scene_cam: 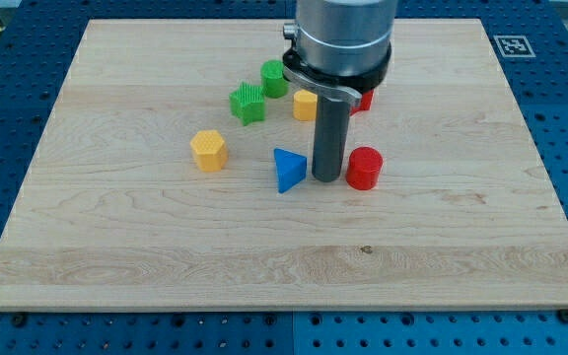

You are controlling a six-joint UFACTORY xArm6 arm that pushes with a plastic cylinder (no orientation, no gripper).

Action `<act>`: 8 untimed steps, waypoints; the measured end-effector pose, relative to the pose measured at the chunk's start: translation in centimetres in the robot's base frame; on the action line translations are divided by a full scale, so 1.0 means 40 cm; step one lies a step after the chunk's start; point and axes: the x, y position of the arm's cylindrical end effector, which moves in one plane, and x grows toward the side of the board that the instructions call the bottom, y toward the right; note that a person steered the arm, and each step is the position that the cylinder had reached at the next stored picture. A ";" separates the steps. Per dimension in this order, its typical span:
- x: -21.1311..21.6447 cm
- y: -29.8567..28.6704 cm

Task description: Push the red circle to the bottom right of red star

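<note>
The red circle (364, 168) stands right of the board's middle. My tip (325, 178) rests on the board just to its left, close beside it, between it and the blue triangle (288, 170). The red star (364, 99) lies toward the view's top, mostly hidden behind the arm's grey body; only its right edge shows. The red circle is directly below the star in the view.
A yellow block (306, 105) sits left of the arm. A green star-like block (248, 103) and a green round block (273, 78) lie at upper left. A yellow hexagon (208, 150) lies left of the blue triangle. The wooden board (116, 247) sits on a blue perforated table.
</note>
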 end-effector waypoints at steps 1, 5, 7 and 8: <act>0.012 0.031; 0.012 0.158; 0.013 0.201; 0.018 0.249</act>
